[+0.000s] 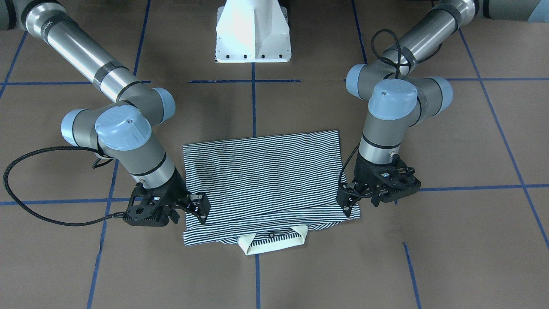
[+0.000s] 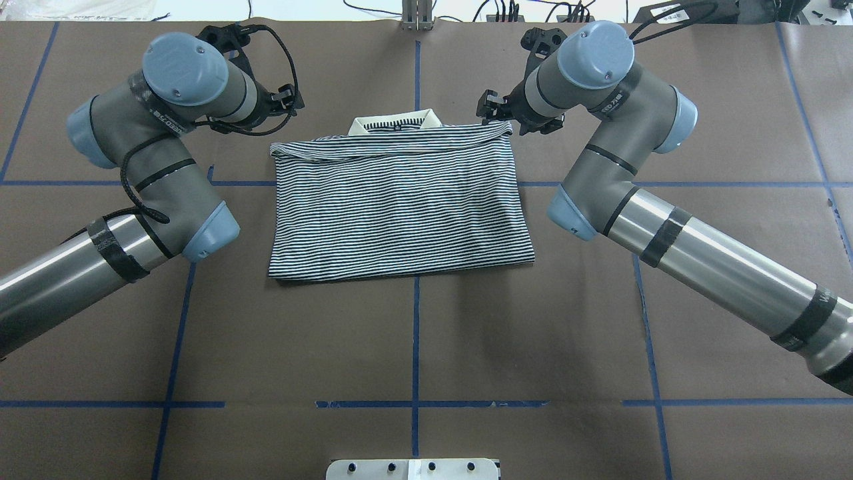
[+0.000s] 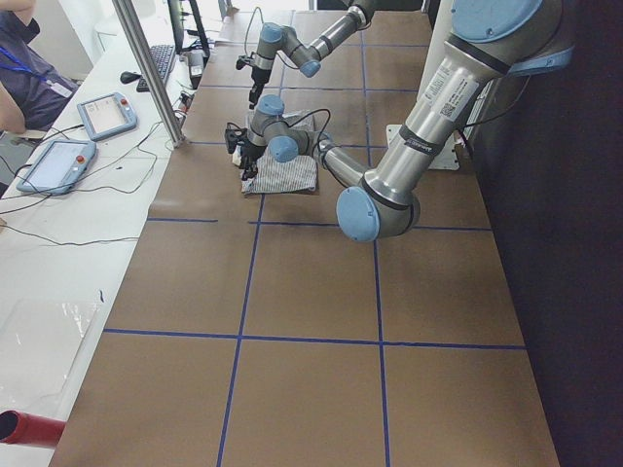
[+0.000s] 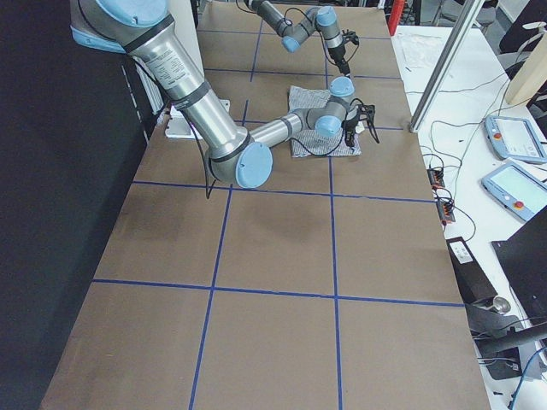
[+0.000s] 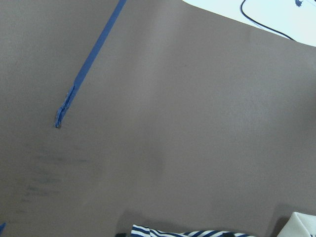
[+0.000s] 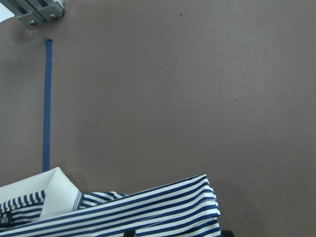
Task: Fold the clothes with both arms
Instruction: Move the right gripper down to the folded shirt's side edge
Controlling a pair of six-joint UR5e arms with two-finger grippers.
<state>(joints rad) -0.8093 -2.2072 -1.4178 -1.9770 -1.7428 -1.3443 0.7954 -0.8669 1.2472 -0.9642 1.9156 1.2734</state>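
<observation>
The striped polo shirt point(image 1: 261, 171) point(image 2: 400, 200) lies folded in half on the brown table. Its hem edge is laid over the shoulders, and the white collar point(image 1: 274, 246) point(image 2: 396, 122) pokes out past it on the far side. My left gripper point(image 1: 346, 198) point(image 2: 283, 103) sits low at one corner of the folded edge, its fingers apart. My right gripper point(image 1: 202, 210) point(image 2: 496, 113) is at the other corner, also spread, with the fabric edge below its fingers. In the right wrist view the shirt corner point(image 6: 148, 212) lies flat beside the collar point(image 6: 54, 190). The left wrist view catches only a sliver of stripes point(image 5: 197, 233).
The white pedestal base point(image 1: 253, 34) stands at the robot's side of the table. Blue tape lines point(image 2: 416, 333) grid the brown surface. A metal bracket point(image 6: 39, 12) sits past the collar. Beyond the far edge is a bench with control tablets point(image 3: 107, 115), cables and a seated person point(image 3: 19, 78).
</observation>
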